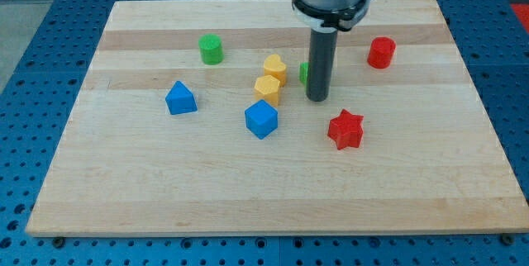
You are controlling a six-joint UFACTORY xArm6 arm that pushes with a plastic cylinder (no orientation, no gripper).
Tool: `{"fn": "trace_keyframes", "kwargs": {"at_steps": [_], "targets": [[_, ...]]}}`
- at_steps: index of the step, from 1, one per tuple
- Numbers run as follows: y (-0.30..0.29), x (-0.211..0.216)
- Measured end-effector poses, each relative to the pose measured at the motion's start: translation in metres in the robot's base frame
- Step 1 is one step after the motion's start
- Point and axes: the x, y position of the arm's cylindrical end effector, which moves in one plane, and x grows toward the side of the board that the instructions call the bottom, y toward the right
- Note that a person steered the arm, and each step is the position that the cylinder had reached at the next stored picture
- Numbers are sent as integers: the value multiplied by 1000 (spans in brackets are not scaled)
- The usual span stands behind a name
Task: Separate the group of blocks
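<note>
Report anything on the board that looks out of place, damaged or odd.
Nothing stands out. No block looks broken or tipped, and all sit on the wooden board. The only oddity: a green block is mostly hidden behind my rod, so its shape cannot be told. My tip rests just to the view's right of the two yellow blocks.

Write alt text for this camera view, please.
My tip rests on a wooden board, just right of two touching yellow blocks and hiding most of a green block. Other blocks lie scattered around.

my tool tip (318,98) right of lower yellow block (267,89) | red star (345,129) before tip | blue cube (261,119) before that block
</note>
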Motion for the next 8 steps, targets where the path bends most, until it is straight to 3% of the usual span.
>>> {"fn": "trace_keyframes", "kwargs": {"at_steps": [8], "targets": [[-33, -65]]}}
